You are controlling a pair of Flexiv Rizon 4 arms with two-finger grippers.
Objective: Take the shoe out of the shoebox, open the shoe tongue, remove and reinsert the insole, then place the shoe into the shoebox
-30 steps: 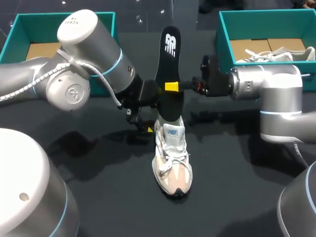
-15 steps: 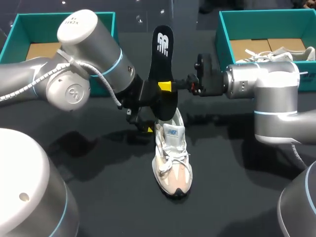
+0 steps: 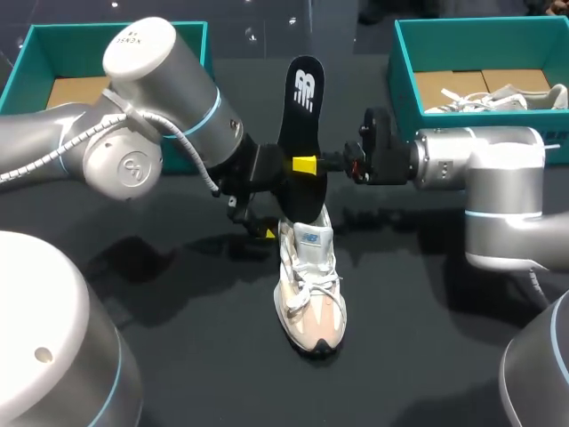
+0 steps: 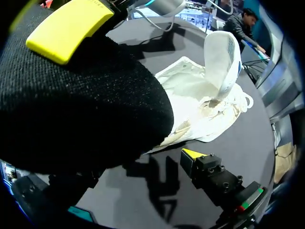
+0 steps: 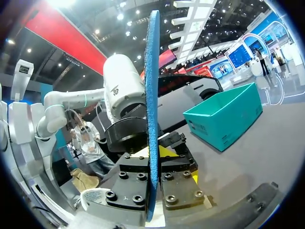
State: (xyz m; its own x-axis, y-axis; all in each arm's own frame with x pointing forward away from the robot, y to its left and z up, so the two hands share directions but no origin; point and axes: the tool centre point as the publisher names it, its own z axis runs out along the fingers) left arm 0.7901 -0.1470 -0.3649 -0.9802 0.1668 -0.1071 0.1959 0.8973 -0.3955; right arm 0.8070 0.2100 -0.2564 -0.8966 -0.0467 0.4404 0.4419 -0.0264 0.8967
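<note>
Upright insole (image 3: 302,142), lower end at 12 o'clock of shoe (image 3: 309,285), nipped from both faces by right gripper (image 3: 307,165) entering from 3 o'clock. Left gripper (image 3: 267,227) at 10 o'clock; grip indeterminable. Risk: buckling or pivoting if lowered off-line.

A pale lace-up sneaker (image 3: 308,285) stands near the middle of the black table (image 3: 178,338), toe toward the near edge. A black foam insole (image 3: 300,133) rises upright over its heel opening, pinched from the right by the right gripper (image 3: 305,165). The left gripper (image 3: 265,227) sits just left of the heel. A teal cardboard shoebox (image 3: 27,53) lies far left. A second teal shoebox (image 3: 404,71), far right, holds another pale sneaker (image 3: 498,98).
</note>
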